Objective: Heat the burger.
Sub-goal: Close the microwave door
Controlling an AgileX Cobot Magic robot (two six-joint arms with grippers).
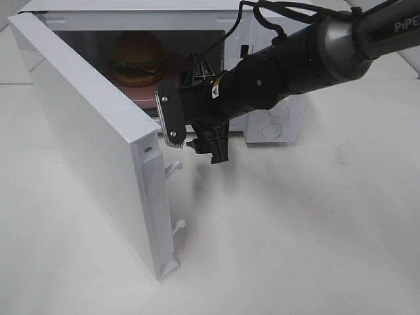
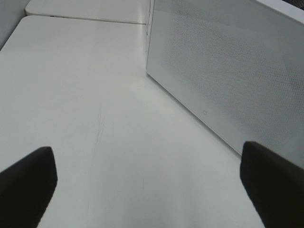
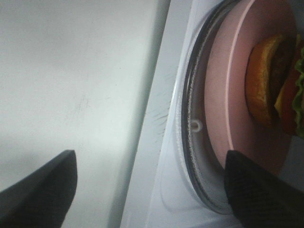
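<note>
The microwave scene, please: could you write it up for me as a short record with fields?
microwave: white, standing on the table
door: swung wide open
burger: inside, on the pink plate, which sits on the glass turntable
right gripper: at the oven mouth, fingers apart, holding nothing
left gripper: over the table beside the door, fingers apart, holding nothing
task state: burger loaded, door not yet shut

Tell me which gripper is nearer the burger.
Right. The right gripper sits at the microwave's open front, just short of the burger on its plate; the left gripper is outside the open door, facing its outer side.
</note>
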